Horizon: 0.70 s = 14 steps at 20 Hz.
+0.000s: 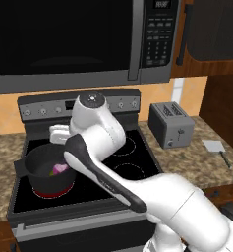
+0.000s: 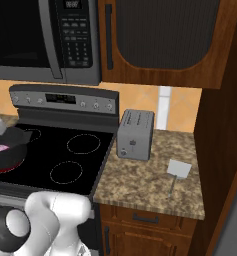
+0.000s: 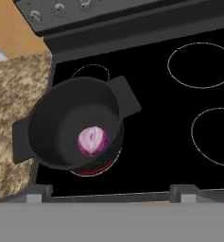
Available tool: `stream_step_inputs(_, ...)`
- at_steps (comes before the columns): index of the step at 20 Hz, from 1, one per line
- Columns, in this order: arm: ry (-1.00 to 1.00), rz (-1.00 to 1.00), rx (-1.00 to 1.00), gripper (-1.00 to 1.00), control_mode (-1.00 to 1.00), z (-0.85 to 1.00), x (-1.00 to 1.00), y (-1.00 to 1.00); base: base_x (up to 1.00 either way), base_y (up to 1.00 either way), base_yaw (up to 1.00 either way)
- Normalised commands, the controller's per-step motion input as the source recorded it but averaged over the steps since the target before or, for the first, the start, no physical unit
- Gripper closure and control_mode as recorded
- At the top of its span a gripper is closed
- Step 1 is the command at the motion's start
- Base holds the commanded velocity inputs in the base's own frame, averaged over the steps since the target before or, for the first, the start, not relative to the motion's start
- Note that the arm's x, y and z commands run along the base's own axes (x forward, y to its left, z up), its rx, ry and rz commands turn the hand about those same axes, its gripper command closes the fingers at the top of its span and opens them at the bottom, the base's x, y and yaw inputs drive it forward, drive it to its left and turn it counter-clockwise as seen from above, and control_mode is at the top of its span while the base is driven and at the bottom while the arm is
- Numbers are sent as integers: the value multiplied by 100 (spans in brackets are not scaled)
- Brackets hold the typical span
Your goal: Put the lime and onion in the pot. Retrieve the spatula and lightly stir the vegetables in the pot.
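The dark grey pot (image 3: 52, 118) stands on the stove's front left burner, also seen at the pot (image 1: 39, 165) and the pot (image 2: 7, 155). The pink-purple onion (image 3: 93, 141) lies on its bottom; in the left base view the onion (image 1: 61, 168) has a yellow-green sliver beside it that may be the lime (image 1: 53, 172). My gripper (image 3: 111, 194) hovers above the pot, open, with nothing between its fingertips (image 3: 38, 193). The spatula (image 1: 215, 146) lies flat on the counter right of the toaster, blade toward the wall, and the spatula (image 2: 179, 169) also shows from the other side.
A silver toaster (image 1: 171, 125) sits on the granite counter (image 2: 140, 175) between the stove (image 3: 179, 118) and the spatula. A microwave (image 1: 64, 39) hangs low over the stove. My own arm crosses the stove top in the left base view. A wooden wall bounds the counter's right end.
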Motion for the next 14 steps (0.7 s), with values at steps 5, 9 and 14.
stream_step_inputs(5,0,-14,24,-100,-100,1,-44,-100,0,0,0)
stream_step_inputs(9,0,-19,1,-100,-100,0,-24,-100,0,0,0)
stream_step_inputs(14,0,-18,0,-100,-100,0,-3,-100,0,0,0)
